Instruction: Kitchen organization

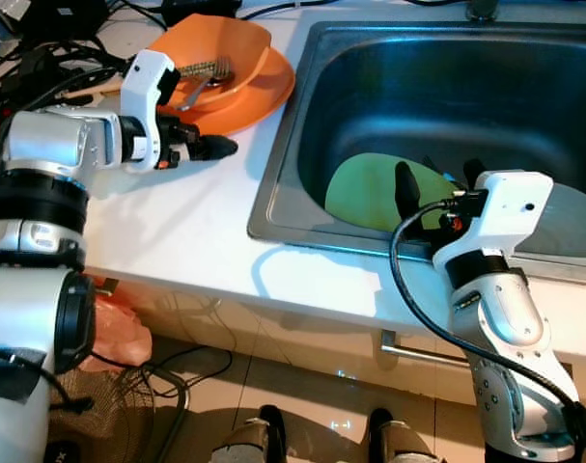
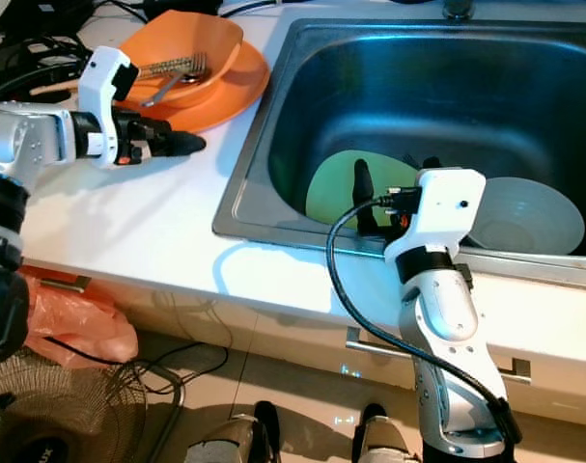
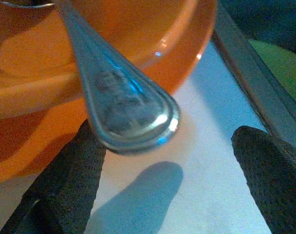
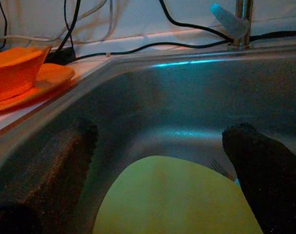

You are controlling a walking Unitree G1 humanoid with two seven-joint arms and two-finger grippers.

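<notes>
An orange bowl (image 1: 215, 43) sits on an orange plate (image 1: 268, 92) on the white counter (image 1: 186, 227), left of the steel sink (image 1: 273, 183). A fork (image 1: 208, 68) and a spoon (image 1: 191, 95) lie in the bowl; the fork's handle end (image 3: 133, 117) juts over the rim. My left gripper (image 1: 215, 147) is open at the plate's near edge, with that handle end just above its fingers (image 3: 65, 185), untouched. Inside the sink lie a green plate (image 1: 365, 193) and a pale bowl (image 2: 524, 214). My right gripper (image 1: 437, 183) is open just above the green plate, holding nothing.
Black cables (image 1: 51, 48) crowd the counter's back left. A faucet (image 4: 240, 19) stands behind the sink. A fork's tines (image 4: 218, 168) peek past the green plate. Below the counter are an orange plastic bag (image 1: 119, 333), a floor fan (image 2: 61, 415) and a drawer handle (image 1: 413, 347).
</notes>
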